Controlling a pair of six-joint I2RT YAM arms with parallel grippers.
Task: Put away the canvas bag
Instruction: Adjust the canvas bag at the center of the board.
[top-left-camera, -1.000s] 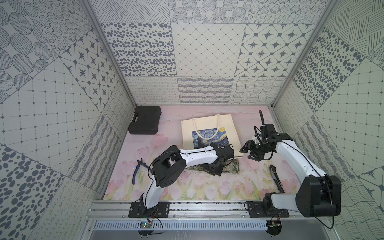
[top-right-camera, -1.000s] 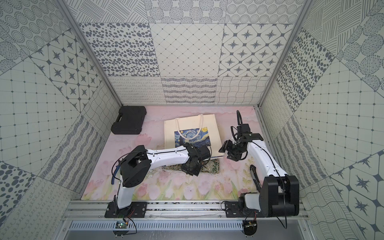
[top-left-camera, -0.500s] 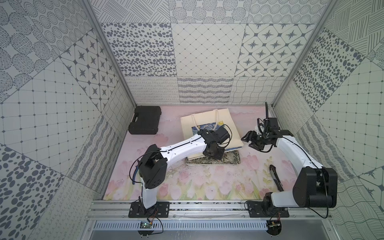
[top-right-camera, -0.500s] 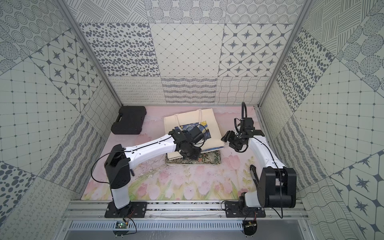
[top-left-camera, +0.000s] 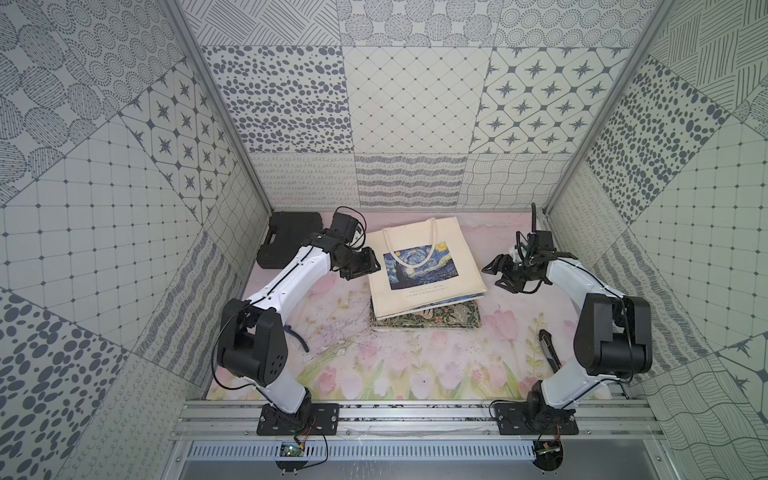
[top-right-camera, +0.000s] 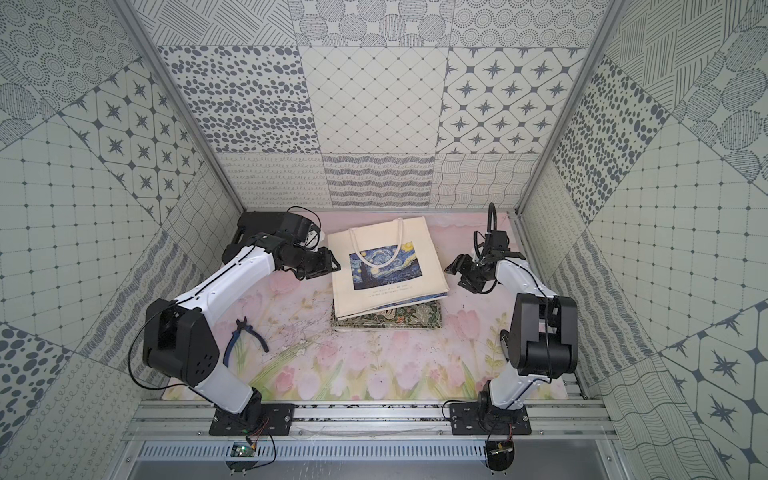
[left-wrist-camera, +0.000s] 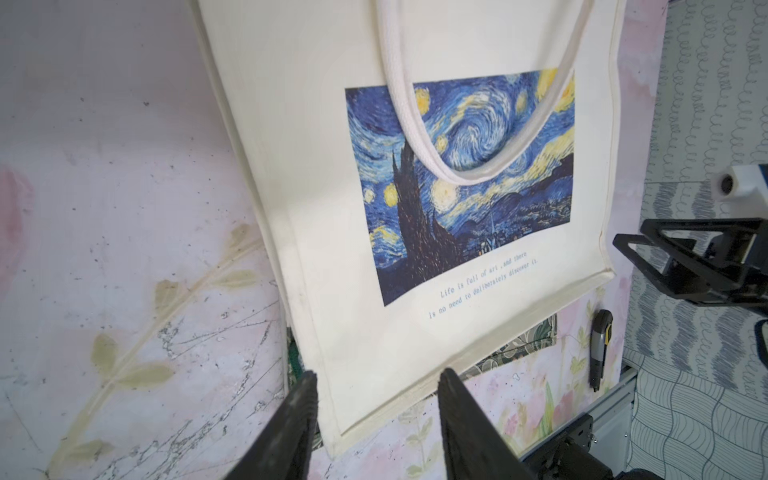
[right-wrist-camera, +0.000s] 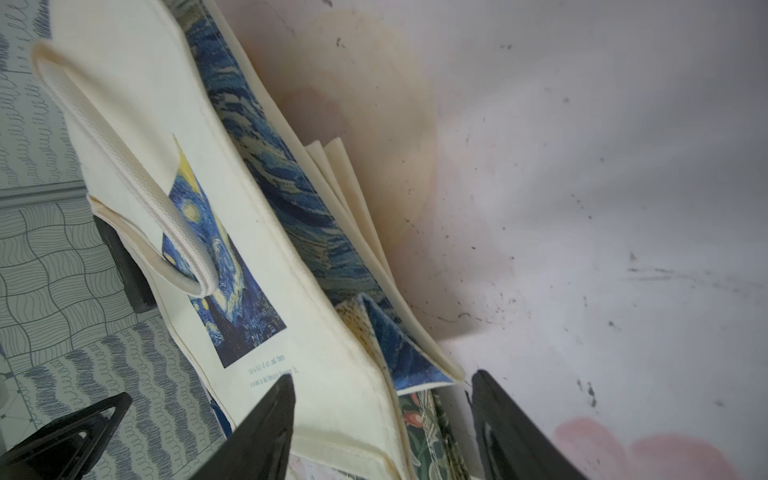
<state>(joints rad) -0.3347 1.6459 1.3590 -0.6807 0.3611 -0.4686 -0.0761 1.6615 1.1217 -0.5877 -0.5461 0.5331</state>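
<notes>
Left claw (top-left-camera: 370, 266) jaws parted, empty, at the left edge of the bag (top-left-camera: 415, 297), which lies skewed on a folded stack (top-left-camera: 440, 318) mid-table. Risk: bag could slide off, or its loose handle (top-left-camera: 433, 237) could snag a finger. Right claw (top-left-camera: 492, 277) wide, empty, near bag's right edge.

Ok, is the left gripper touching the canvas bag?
No. In both top views the left gripper overlaps the canvas bag edge; the wrist view shows open jaws around its corner, but above it.
</notes>
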